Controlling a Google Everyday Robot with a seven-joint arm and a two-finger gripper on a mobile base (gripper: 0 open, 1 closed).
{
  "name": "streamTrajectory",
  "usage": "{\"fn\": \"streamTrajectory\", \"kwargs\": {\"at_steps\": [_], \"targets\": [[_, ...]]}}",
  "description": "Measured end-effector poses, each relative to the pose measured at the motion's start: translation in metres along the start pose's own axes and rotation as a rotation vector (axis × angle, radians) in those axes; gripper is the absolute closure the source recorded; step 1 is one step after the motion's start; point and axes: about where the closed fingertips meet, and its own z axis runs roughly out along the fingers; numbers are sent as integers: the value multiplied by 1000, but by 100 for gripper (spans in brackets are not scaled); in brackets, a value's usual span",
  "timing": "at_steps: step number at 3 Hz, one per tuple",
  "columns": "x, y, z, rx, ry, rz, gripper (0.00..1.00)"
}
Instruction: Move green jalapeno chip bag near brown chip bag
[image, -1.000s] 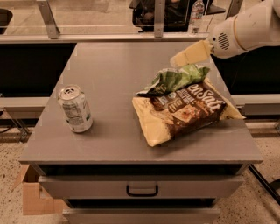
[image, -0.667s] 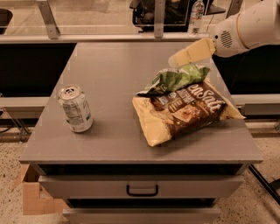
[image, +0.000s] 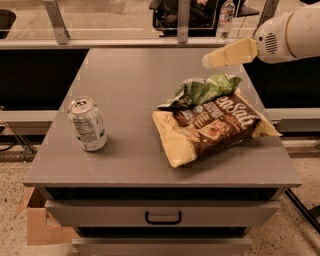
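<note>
The green jalapeno chip bag (image: 202, 90) is lying crumpled at the right of the tabletop (image: 130, 75), overlapping the far edge of the brown chip bag (image: 215, 127) and touching it. Neither bag is shifting. The gripper (image: 230, 52) is hanging just beyond them, carrying nothing, and has been lifting up and to the right over the last second; wide or narrow, I cannot tell. The placement is looking finished. The soda can (image: 87, 124) is standing well apart at the left.
</note>
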Motion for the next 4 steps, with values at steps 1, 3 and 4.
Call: {"fn": "streamTrajectory", "kwargs": {"at_steps": [1,3,4], "targets": [[-2,-23,-3,136,-59,-13,0],[-44,-101,9,300,-213,-16,0],[-73,-121,2,317,-259,-24,0]]}}
